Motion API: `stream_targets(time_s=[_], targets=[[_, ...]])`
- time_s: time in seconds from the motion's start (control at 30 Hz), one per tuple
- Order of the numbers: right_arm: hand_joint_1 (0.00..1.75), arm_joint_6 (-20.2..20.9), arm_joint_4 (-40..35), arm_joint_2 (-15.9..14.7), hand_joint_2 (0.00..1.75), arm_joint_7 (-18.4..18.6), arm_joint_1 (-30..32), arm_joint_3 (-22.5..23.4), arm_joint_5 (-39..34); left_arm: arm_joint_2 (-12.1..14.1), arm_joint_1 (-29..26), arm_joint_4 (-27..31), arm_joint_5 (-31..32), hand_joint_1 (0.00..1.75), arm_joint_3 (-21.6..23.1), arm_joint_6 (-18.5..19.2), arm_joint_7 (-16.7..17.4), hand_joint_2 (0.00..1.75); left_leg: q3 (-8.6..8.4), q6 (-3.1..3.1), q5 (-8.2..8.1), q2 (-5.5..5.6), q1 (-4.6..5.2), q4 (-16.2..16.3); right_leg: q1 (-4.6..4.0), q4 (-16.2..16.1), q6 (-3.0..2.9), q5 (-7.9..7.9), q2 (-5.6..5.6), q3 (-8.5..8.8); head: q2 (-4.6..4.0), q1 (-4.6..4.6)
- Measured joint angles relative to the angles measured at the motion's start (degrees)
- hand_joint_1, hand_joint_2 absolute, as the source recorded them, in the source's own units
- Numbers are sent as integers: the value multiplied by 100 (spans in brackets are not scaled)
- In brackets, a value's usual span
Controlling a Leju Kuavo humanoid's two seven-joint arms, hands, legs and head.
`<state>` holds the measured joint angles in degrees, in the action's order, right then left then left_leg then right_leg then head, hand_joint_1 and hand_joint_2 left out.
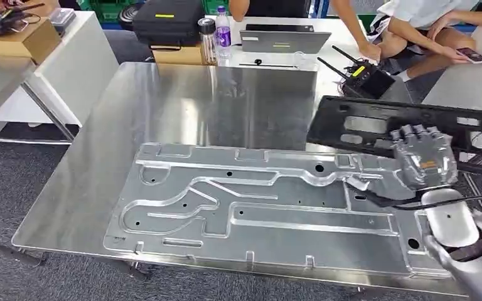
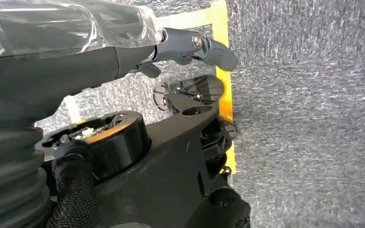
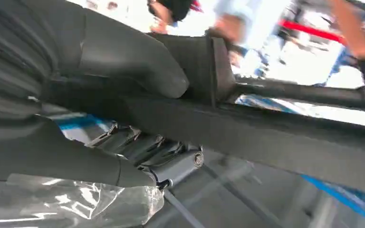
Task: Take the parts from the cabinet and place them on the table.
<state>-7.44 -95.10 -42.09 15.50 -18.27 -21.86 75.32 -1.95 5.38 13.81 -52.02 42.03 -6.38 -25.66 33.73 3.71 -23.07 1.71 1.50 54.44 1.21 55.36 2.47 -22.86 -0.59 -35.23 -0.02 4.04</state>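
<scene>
Right hand (image 1: 424,158) gripped the black plastic frame (image 1: 376,125) by one edge, its fingers wrapped around it; the long frame risked tilting onto the aluminium plate (image 1: 257,207).

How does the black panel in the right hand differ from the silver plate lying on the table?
The black panel is dark and matte; the silver plate is shiny metal. The panel is gripped by the right hand, with the thumb over its edge, at the table's right side; the plate lies flat and untouched. The plate looks larger. Both are flat parts with cut-outs.
</scene>
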Motion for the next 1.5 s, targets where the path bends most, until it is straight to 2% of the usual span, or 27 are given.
stream_targets(time_s=[0.33, 0.37, 0.5, 0.53, 0.67, 0.77, 0.83, 0.9, 1.07, 1.27, 1.4, 1.43, 1.47, 1.5], targets=[[175, -780, 279, 994, 175, -46, -274, -959, 26, -33, 54, 0, 247, 0, 28, -46, 186, 175, -9, 12, -2, 9, -3, 1, -2, -31, 17, 5, 6, 24, 0, 0], [0, -815, 321, 1077, 0, -48, -277, -1025, 26, -33, 57, 0, 245, 0, 33, -48, 183, 175, -10, 12, -3, 9, -4, 1, -3, -31, 17, 4, 6, 23, 0, 0], [0, -904, 483, 1298, 0, -26, -268, -1215, -110, -35, 71, 0, 308, 0, 48, -63, 219, 175, -13, 7, -7, 9, -13, 1, -11, -32, 19, -1, 4, 22, 0, 0], [0, -950, 540, 1333, 0, -15, -254, -1241, -173, -35, 75, 0, 308, 0, 52, -44, 245, 0, -13, 7, -7, 9, -15, 1, -13, -33, 19, -1, 4, 23, 0, 0], [0, -1200, 717, 1385, 0, -7, -151, -1285, -757, -17, 70, 0, 240, 0, 68, 61, 477, 0, -16, 6, -7, 8, -22, 1, -20, -33, 19, -1, 3, 26, 0, 0], [0, -1348, 850, 1405, 0, -94, -46, -1208, -1595, 9, 50, -11, 116, 0, 72, 138, 594, 0, -18, 6, -7, 5, -23, 1, -20, -33, 18, -1, -2, 26, 0, 2], [0, -1295, 900, 1425, 0, -324, 38, -1112, -2854, 24, 38, -22, 87, 0, 72, 186, 614, 0, -18, 6, -7, 5, -23, 1, -20, -33, 18, -1, -2, 26, 0, 2], [0, -1171, 933, 1466, 0, -569, 113, -945, -4620, 39, 37, -24, 70, 0, 72, 254, 603, 0, -17, 6, -7, 6, -24, 1, -21, -32, 18, -1, -2, 25, 0, 2], [0, -837, 955, 1490, 0, -935, 126, -448, -7153, 83, 28, -39, -2, 0, 72, 374, 559, 0, -60, -19, -35, -16, -41, 1, -38, -36, 8, -10, -29, 62, 0, 4], [0, -546, 1003, 1536, 0, -1086, 304, 1, -8863, 120, 24, -48, -74, 0, 70, 516, 699, 0, -161, -14, -74, -10, -41, -1, -43, -42, 4, -53, -27, 170, 0, 0], [0, -251, 1051, 1658, 0, -1671, 443, 125, -9881, 142, 43, -50, -105, 0, 70, 573, 944, 0, -157, -16, -72, -22, -51, -1, -43, -39, -1, -46, -28, 163, 0, 0], [0, -185, 1049, 1706, 0, -1814, 460, 130, -10069, 149, 49, -50, -118, 0, 70, 557, 987, 0, -143, 15, -90, -24, -36, 26, 8, -98, 25, -19, -29, 179, 0, 2], [0, -155, 1030, 1742, 0, -1927, 473, 145, -10210, 160, 49, -50, -125, 0, 72, 540, 1007, 0, -188, 86, -24, -25, -35, -43, -15, -131, 63, 27, -33, 208, 0, 2], [0, -166, 950, 1772, 0, -1972, 488, 156, -10267, 160, 52, -50, -125, 0, 74, 535, 1010, 0, -319, 100, 81, -44, -127, -234, -54, -148, 66, -3, -29, 224, 0, 4]])
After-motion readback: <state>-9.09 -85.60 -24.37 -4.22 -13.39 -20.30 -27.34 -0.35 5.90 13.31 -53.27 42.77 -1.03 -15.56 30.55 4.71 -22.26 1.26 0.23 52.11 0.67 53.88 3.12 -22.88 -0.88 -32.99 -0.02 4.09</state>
